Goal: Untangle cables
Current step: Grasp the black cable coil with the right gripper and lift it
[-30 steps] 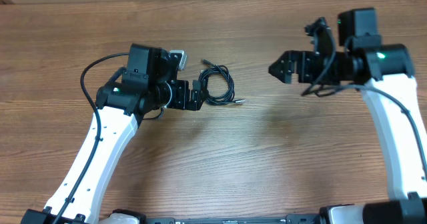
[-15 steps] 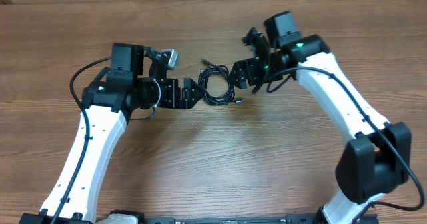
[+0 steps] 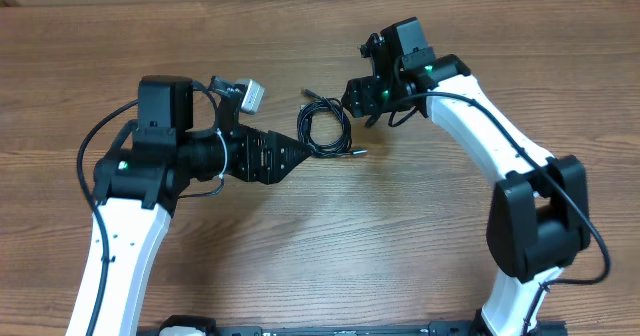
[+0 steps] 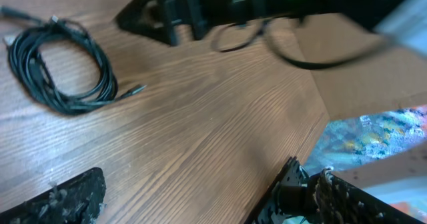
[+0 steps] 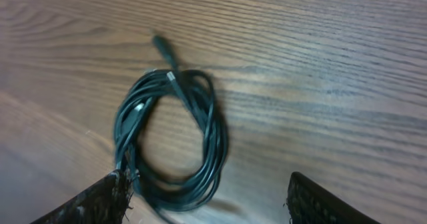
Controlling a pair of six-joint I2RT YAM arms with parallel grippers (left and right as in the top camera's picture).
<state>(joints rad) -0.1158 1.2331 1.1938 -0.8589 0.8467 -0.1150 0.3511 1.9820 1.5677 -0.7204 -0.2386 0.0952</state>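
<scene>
Cables [image 5: 217, 139] coiled, left end effector [image 3: 298, 151] near, fingers apart

— Any lettering, brand or number to be read here?
— None. Nothing legible on the cables [image 3: 325, 132], and nothing on the table [image 3: 400, 261] under them.

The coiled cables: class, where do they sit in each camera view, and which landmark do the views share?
Overhead: cables just above centre.
Left wrist: cables upper left.
Right wrist: cables centre-left.
Shared landmark: the wood-grain table.
</scene>
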